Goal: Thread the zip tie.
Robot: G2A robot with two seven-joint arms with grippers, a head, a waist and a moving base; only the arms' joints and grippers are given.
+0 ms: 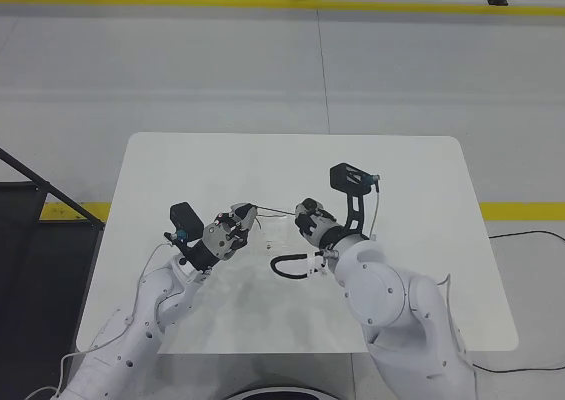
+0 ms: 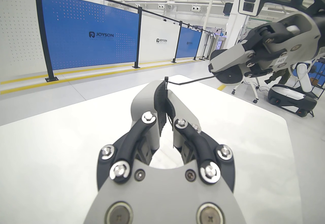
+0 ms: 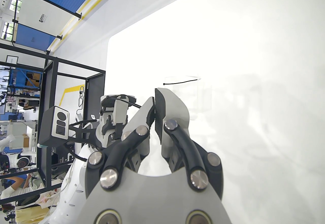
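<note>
My left pincer is clamped shut on one end of the zip tie and my right pincer is pinching the other, so it's stretched between them above the table. Only writing around is a logo on the blue and white panels.

Black zip tie; white table; grey left gripper (pads black, ribbed).

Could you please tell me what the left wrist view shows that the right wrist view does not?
Left wrist view adds the head of the zip tie poking out at the tips of the left tool. Right wrist view adds a second tie lying beyond the right tool. Both share the zip tie stretched between the two shut tools.
</note>
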